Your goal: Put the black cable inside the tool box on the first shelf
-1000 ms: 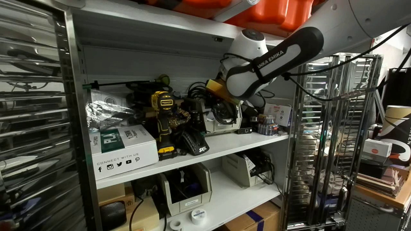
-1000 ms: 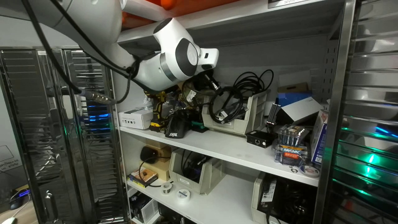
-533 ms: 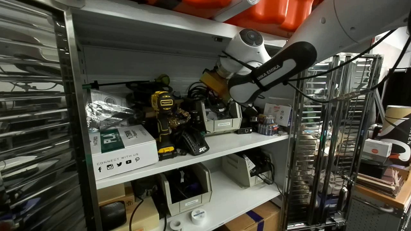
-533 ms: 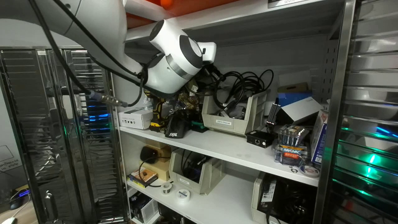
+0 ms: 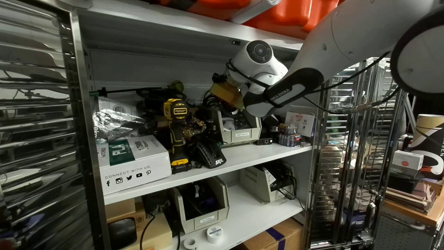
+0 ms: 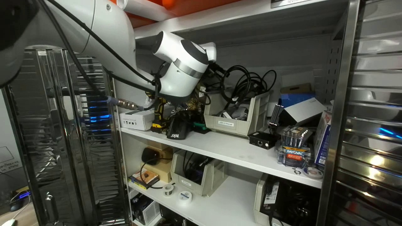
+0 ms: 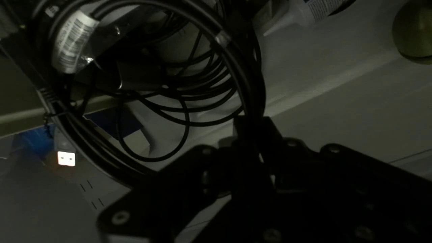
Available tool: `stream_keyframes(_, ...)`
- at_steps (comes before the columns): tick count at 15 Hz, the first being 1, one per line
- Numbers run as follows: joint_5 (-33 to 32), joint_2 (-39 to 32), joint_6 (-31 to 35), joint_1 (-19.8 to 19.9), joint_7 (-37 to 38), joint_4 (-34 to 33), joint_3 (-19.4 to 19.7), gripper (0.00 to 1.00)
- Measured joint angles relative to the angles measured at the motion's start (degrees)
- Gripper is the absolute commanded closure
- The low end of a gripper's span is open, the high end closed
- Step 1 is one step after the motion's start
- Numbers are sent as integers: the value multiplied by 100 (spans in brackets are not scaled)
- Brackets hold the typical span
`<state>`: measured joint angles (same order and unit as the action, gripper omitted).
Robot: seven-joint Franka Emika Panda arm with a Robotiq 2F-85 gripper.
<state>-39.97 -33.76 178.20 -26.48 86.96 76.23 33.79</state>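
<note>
Gripper [image 7: 253,130] clamps the cable [image 7: 251,87], which hangs downward as a loop, long axis near upright. Below the gripper, a pale bin [image 6: 238,128] with a blurred label [image 6: 226,123] holds more cords [image 6: 260,89]. To opposite sides below the gripper sit a SKIL device [image 6: 177,127] and a RAYOVAC pack [image 6: 294,153]; beyond the SKIL, a box [image 5: 138,159] reads "CONNECT WITH US".

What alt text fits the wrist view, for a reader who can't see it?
The gripper is closed on the black cable, whose coil loops across the upper left. More black cords curl behind it; a barcode label shows at upper left.
</note>
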Motion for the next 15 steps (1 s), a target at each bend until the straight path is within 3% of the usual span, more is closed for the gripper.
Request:
stream_keyframes(1, 0, -134, 0, -17, 4, -85, 68, 92)
stream_keyframes(2, 0, -262, 0, -24, 6, -160, 121, 63)
stream_keyframes(4, 0, -445, -2, -24, 7, -279, 189, 55)
stream_keyframes(11, 0, -505, 137, -189, 86, -321, 518, 1)
stream_keyframes(15, -1, -471, 210, -554, 210, -319, 1123, 0)
